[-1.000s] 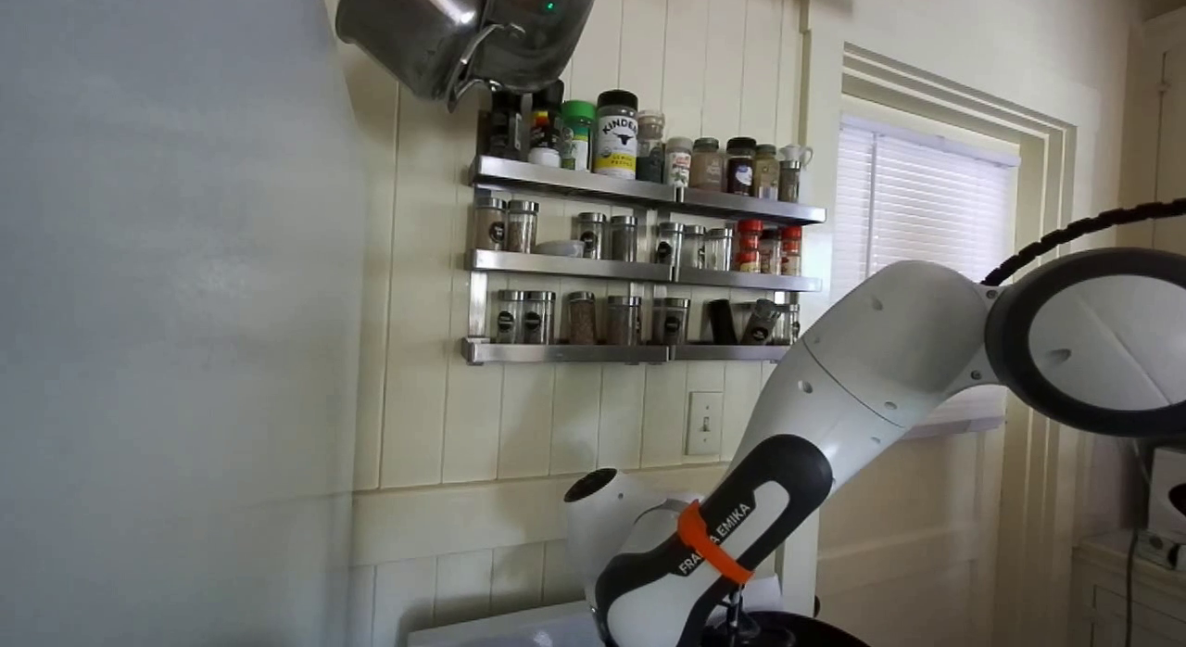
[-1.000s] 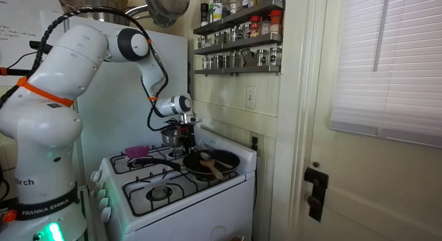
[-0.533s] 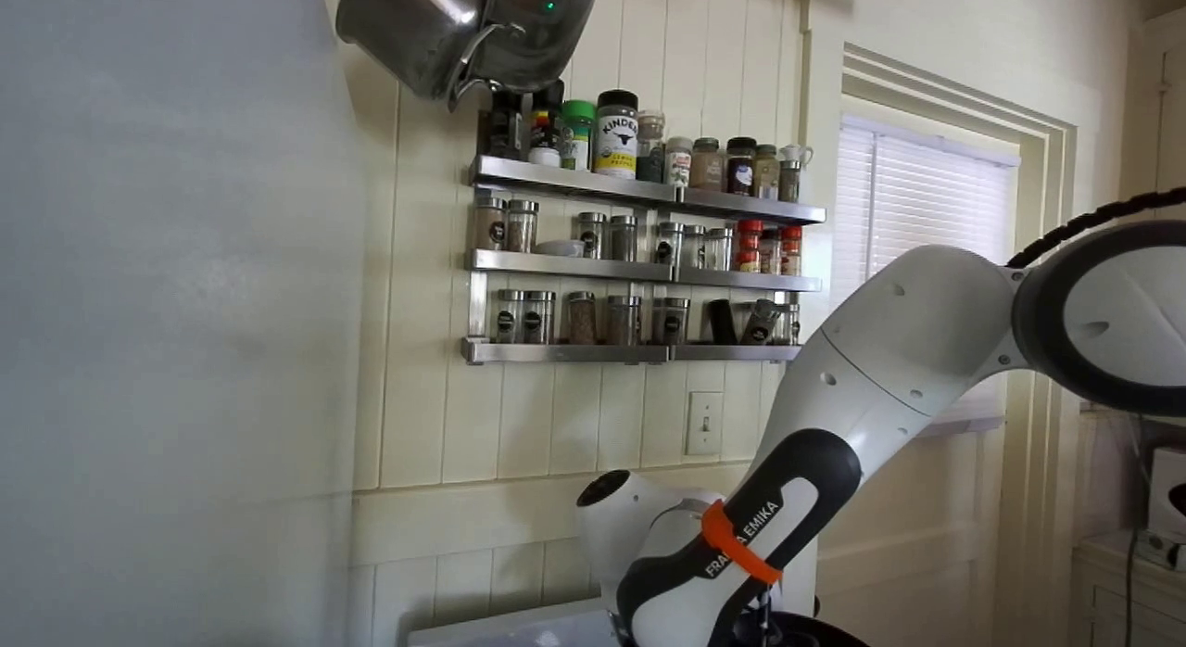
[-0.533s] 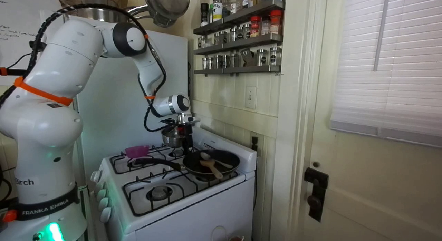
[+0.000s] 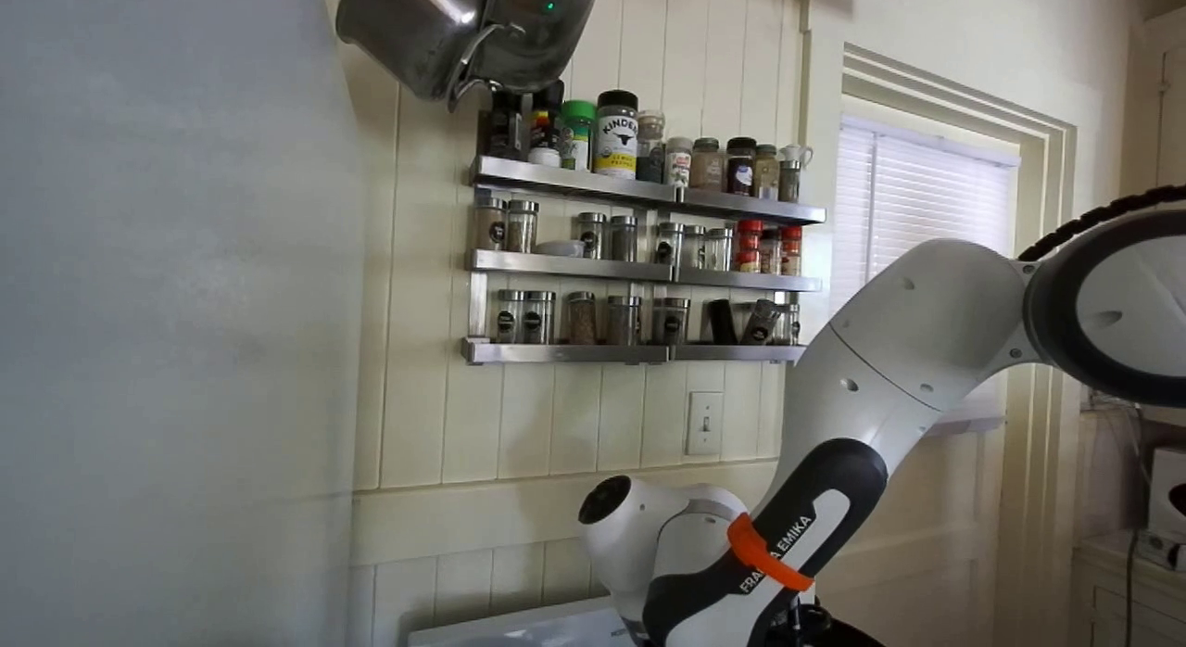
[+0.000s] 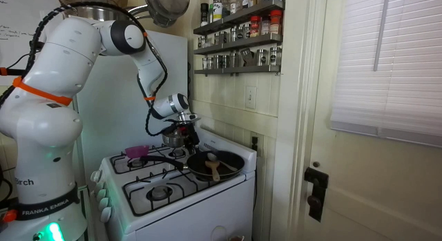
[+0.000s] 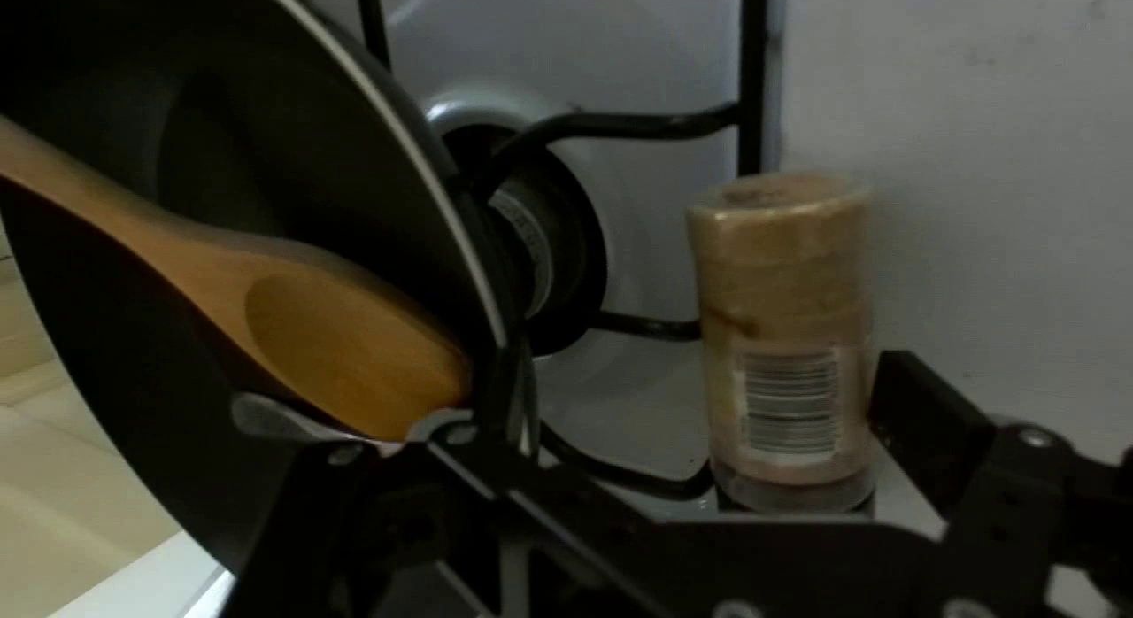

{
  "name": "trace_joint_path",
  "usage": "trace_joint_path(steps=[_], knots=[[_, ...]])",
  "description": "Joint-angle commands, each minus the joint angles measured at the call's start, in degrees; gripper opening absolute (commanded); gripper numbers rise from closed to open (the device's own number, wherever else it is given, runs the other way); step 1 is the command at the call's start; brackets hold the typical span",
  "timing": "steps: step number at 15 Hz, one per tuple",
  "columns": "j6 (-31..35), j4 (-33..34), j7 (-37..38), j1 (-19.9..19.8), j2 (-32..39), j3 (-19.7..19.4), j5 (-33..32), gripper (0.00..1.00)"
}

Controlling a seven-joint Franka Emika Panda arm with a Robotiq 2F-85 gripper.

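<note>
My gripper [image 7: 704, 379] is open in the wrist view, its fingers wide apart. A small clear spice jar with tan contents and a barcode label [image 7: 788, 335] is between them, close against the right finger and well apart from the left one. The left finger is at the rim of a black frying pan [image 7: 221, 149]. A wooden spoon [image 7: 354, 343] and a metal spoon [image 7: 274, 419] lie in the pan. In an exterior view the gripper [image 6: 192, 142] is low behind the pan [image 6: 198, 161]; the jar is hidden there. The gripper's fingers are out of frame in the other exterior view.
The pan sits on the white stove [image 6: 186, 206], near its raised back panel [image 6: 238, 144]. A pink bowl [image 6: 137, 151] and a steel pot [image 6: 172, 140] are at the far burners. Spice shelves [image 6: 238, 42] hang on the wall above. A fridge [image 6: 114, 89] stands beyond.
The pan with its spoons has shifted right and turned slightly in an exterior view. My gripper has tilted and moved toward the pan, after the arm drew back slightly.
</note>
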Motion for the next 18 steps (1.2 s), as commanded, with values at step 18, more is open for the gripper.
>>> trace_joint_path(steps=[18], knots=[[19.14, -0.77, 3.04, -2.31, 2.69, 1.24, -5.61, 1.0]])
